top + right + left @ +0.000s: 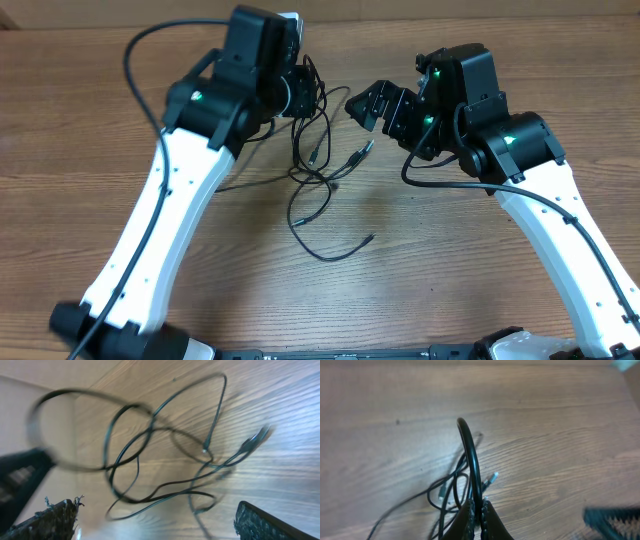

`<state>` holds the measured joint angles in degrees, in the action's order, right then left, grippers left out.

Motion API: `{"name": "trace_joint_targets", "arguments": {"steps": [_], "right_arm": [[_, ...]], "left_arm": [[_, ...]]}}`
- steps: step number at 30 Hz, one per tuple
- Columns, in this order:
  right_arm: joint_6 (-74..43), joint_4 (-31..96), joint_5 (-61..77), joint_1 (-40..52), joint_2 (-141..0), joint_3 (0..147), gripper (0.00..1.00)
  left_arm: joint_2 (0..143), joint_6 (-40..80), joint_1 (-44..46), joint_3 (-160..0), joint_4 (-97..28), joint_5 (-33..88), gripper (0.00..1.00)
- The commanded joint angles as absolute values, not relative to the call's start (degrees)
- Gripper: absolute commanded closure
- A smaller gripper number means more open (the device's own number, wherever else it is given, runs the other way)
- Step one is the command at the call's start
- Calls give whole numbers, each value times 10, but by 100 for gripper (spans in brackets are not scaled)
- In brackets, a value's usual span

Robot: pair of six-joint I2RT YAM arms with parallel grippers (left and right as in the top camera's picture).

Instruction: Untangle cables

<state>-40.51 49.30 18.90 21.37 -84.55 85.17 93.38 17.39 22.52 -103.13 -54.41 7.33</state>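
Observation:
Thin black cables (312, 160) hang in a loose tangle above the wooden table between the two arms, and one end trails toward the front (335, 252). My left gripper (300, 95) is shut on a strand at the top of the tangle. In the left wrist view the pinched cable (472, 460) arches up from the shut gripper (480, 516), and a small plug (492, 479) hangs above the wood. My right gripper (368, 106) stands wide open just right of the tangle. In its wrist view the looped cables (150, 460) hang beyond the open gripper (155, 525), which holds nothing.
The left arm's own thicker black cable (140, 60) arcs over the table at the back left. Bare wooden table (440, 270) spreads in front of the tangle. The left gripper (20, 475) shows dark at the left edge of the right wrist view.

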Motion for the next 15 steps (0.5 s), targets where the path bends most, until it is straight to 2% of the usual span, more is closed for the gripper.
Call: {"name": "trace_joint_targets", "arguments": {"steps": [1,11,15], "right_arm": [[-399,492,129,211,-835,859,0],[-316,481,113,211,-835,859,0],[-250,468,163,211,-835,859,1]], "left_arm": [[879,69,224,-1040,-548,88,96],[803,42,224,-1040,-552,86,96],[793,42,224,-1040,-555,86,96]]}}
